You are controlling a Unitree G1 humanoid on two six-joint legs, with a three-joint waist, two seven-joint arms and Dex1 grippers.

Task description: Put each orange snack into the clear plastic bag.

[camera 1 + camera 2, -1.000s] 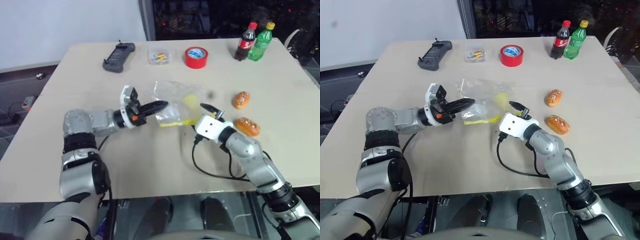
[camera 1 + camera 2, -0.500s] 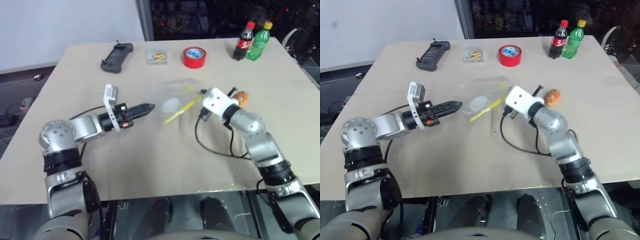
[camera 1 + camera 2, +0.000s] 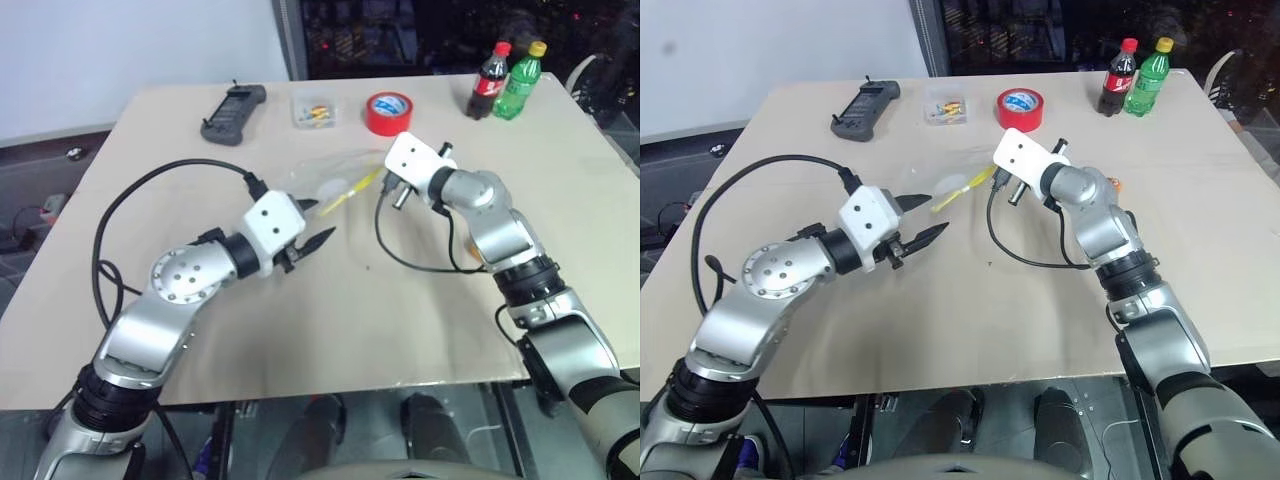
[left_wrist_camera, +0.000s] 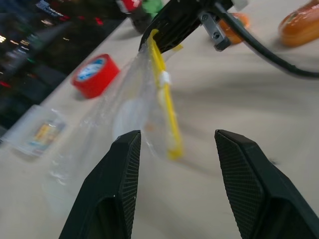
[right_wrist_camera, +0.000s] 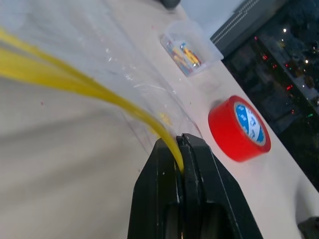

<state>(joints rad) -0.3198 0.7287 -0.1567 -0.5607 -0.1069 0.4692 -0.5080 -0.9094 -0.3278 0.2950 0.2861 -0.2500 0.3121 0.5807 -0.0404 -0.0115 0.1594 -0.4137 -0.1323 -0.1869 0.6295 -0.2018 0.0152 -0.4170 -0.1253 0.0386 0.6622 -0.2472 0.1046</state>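
Bag first: the clear plastic bag (image 3: 335,183) hangs off the table (image 3: 300,330), pinched by its yellow seal strip (image 4: 164,104) in your right gripper (image 5: 181,149), whose jaws are clenched on that strip near the middle of the table. The film trails from there toward your left gripper (image 3: 318,238), which sits just near and left of the bag with its jaws released, fingers (image 4: 119,194) spread either side of the dangling strip and not touching it.

Snacks lie right of the bag: you see two orange snacks (image 4: 304,22) past the right arm in the left wrist view, and one peeks out behind that arm in the right eye view (image 3: 1114,183).

Far edge is busy: black handset (image 3: 235,100), small clear box (image 3: 317,110), red tape roll (image 3: 391,112), two bottles (image 3: 507,68). Near half of the table is bare, crossed by the arms' cables (image 3: 420,262).
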